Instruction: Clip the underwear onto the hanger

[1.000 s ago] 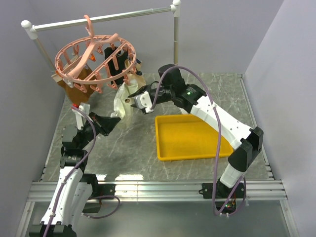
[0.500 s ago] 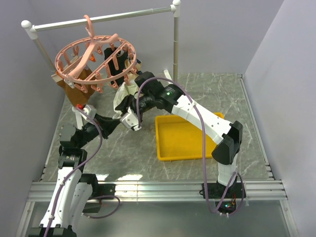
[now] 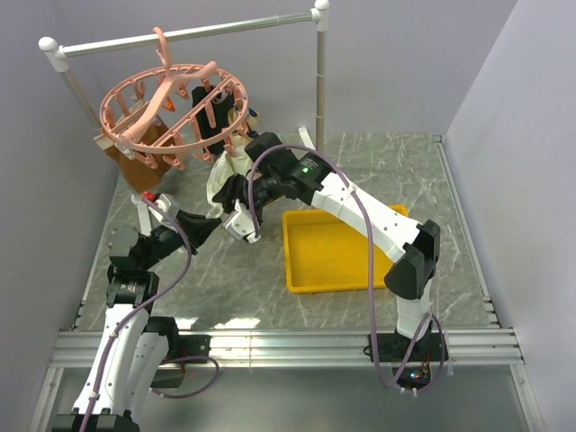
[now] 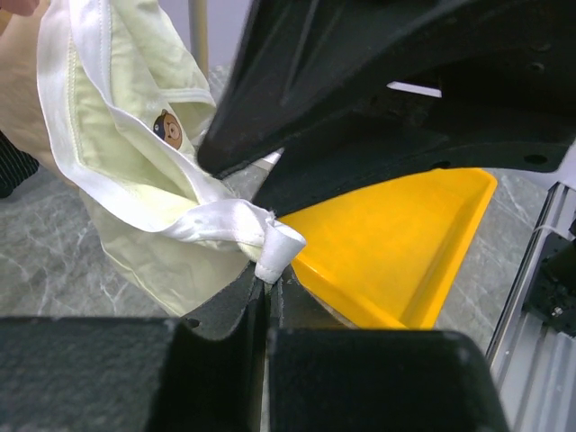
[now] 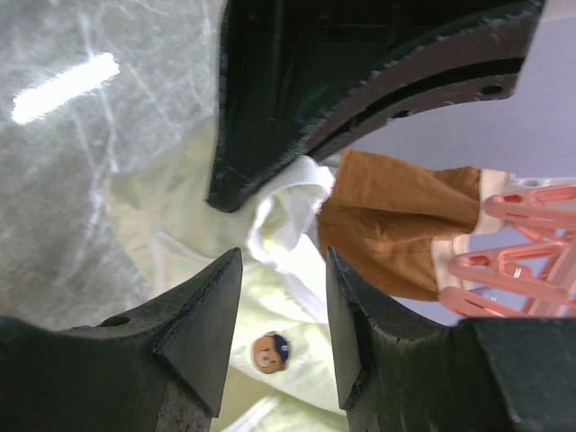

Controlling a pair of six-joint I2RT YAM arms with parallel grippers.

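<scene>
One hold, centre-left of top view | left gripper (image 4: 268,279) pinches underwear (image 4: 135,171) hem | right gripper (image 5: 283,263) parted, empty | risk: thin pinch slips, cloth drops below hanger (image 3: 151,115).

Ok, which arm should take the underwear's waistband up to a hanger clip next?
Right, probably. The right tool is open at a waistband fold of the underwear, with clips of the hanger close in its view. The left tool is shut on the band, busy holding it.
</scene>
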